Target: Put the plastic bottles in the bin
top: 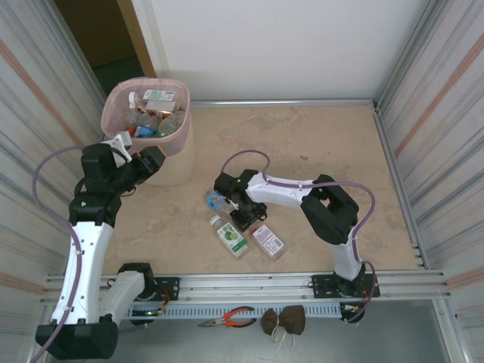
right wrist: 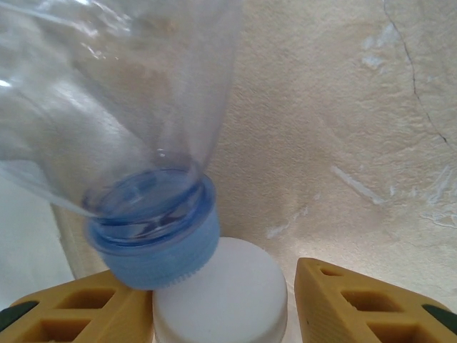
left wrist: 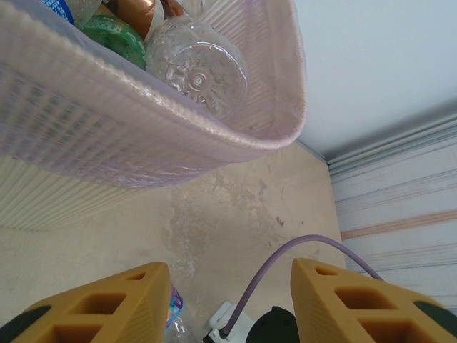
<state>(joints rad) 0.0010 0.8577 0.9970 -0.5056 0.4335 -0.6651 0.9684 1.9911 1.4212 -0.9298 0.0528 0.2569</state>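
Starting at the near rail, we've got a pair of pliers (top: 227, 318) lying in front of the arm bases. Up onto the table (top: 333, 151) now, where the green-labelled bottle (top: 233, 236) and the pink-labelled bottle (top: 269, 241) lie side by side.

Just past them the right arm is folded across to its left, wrist down low. And here's the close look: the right gripper (right wrist: 225, 286) has its yellow fingers (right wrist: 357, 300) standing partway apart, with a white cap (right wrist: 221, 304) sitting squarely between them. There's a thin sliver of table between that cap and the right-hand finger, so we can't say whether it's a real pinch or not. Pressed against the white cap from above is the blue cap (right wrist: 153, 236) of a clear bottle (right wrist: 107, 93), which lies on the table and leans away from the wrist camera.

Further out on the left, the left gripper (left wrist: 228, 286) hangs just short of the bin (top: 180, 136), jaws apart, nothing between them, touching nothing. A purple cable (left wrist: 285, 261) loops below it.

And at the far left corner, the bin itself, already piled with bottles (top: 151, 113); a clear one (left wrist: 196, 68) shows its base just inside the rim.
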